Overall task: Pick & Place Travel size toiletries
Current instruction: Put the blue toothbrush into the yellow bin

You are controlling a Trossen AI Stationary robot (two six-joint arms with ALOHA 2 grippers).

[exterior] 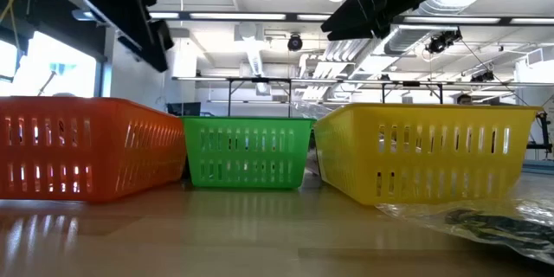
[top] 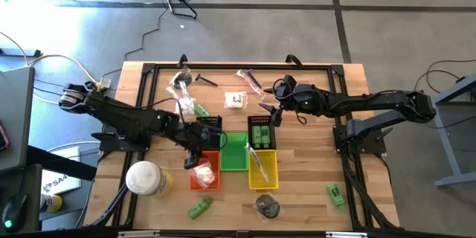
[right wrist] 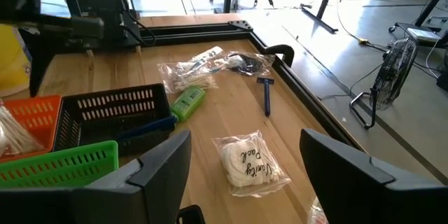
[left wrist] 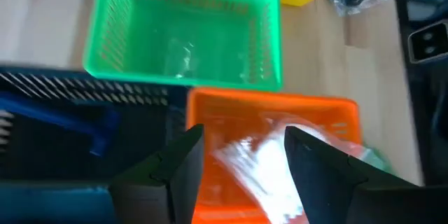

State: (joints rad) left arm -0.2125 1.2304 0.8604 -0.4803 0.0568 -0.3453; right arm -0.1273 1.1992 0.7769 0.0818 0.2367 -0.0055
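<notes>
Toiletries are lying scattered over the wooden tabletop (top: 312, 167) and in the baskets at its middle. A clear-wrapped white piece (top: 202, 172) is sitting in the orange basket (top: 195, 181), right under the left end effector (top: 195, 158), whose fingers (left wrist: 175, 175) are hanging spread over the wrapper (left wrist: 255, 164) without touching it. At three o'clock from that basket the green basket (top: 233, 152) is standing, and next again the yellow basket (top: 262, 171), which is holding a slim wrapped stick (top: 257, 161). At twelve o'clock from the yellow one, a black basket (top: 261, 135) is carrying green tubes (top: 259, 134); a second black basket (top: 210, 123) is standing above the orange one.

The right end effector (top: 276, 111) is hovering spread just above that tube basket, gripping nothing. Ahead of it a wrapped white pouch (right wrist: 246, 162), a blue razor (right wrist: 267, 95), a green tube (right wrist: 186, 102) and a clear bag of sticks (right wrist: 192, 70) are lying on the wood.

Toward six o'clock, near the front edge, two more green tubes (top: 199, 208) (top: 335, 193) and a dark wrapped piece (top: 268, 206) are lying apart. A round white-and-yellow container (top: 146, 178) is standing at nine o'clock from the orange basket.
</notes>
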